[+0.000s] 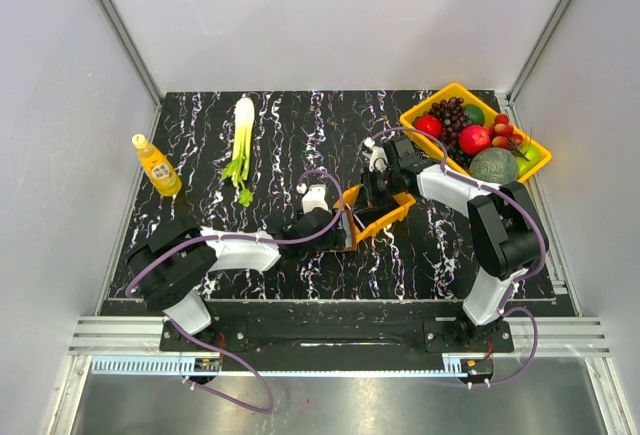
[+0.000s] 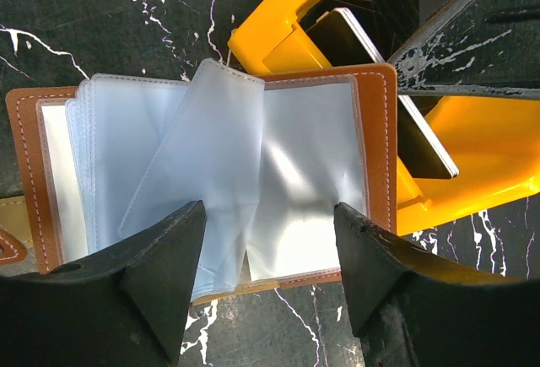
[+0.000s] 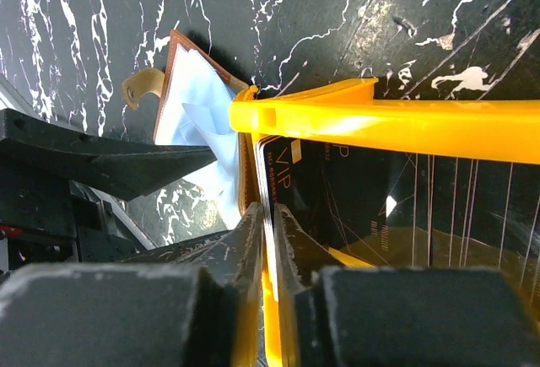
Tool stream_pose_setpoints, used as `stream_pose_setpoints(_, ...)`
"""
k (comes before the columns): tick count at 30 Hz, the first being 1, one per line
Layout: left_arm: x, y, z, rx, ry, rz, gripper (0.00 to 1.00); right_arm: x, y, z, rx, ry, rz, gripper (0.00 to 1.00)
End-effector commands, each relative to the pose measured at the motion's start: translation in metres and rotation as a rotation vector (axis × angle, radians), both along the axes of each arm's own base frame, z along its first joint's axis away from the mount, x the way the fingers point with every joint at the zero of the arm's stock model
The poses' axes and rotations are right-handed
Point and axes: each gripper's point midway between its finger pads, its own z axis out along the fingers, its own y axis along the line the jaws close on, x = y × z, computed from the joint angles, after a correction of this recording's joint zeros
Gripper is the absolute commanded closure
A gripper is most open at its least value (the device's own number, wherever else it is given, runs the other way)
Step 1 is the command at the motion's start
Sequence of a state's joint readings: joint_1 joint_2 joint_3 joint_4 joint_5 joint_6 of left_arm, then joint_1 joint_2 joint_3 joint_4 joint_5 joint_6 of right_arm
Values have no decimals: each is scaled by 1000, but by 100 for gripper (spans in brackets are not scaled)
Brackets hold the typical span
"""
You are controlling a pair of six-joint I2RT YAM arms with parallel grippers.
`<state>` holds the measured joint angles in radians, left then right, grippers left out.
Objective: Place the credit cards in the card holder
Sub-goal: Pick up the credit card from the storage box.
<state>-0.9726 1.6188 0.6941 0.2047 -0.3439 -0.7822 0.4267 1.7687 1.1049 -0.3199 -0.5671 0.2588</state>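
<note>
While the left gripper [image 2: 270, 236] gapes empty over the card holder [image 2: 314, 160], the right gripper [image 3: 268, 215] clamps a credit card [image 3: 337, 183]. Card inside orange bin [image 3: 380, 121].

I see a black tabletop [image 1: 290, 145] (white-veined), pale walls [image 1: 330, 15] around it, an aluminium rail [image 1: 110, 335] along its near edge.
</note>
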Motion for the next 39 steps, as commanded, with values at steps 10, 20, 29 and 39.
stream_pose_setpoints(10, -9, 5, -20, 44, 65, -24, 33, 2, 0, -4, -35, -12, 5, 69)
stream_pose_setpoints(20, -10, 6, -22, 51, 70, -26, 33, -1, 0, -13, -37, 14, 17, 76)
stream_pose_setpoints(29, -9, 5, -21, 47, 69, -24, 33, 1, 9, 17, 33, -30, 30, 59)
stream_pose_setpoints(39, -9, 6, -20, 51, 67, -24, 33, -1, 12, 18, 55, -15, 34, 63)
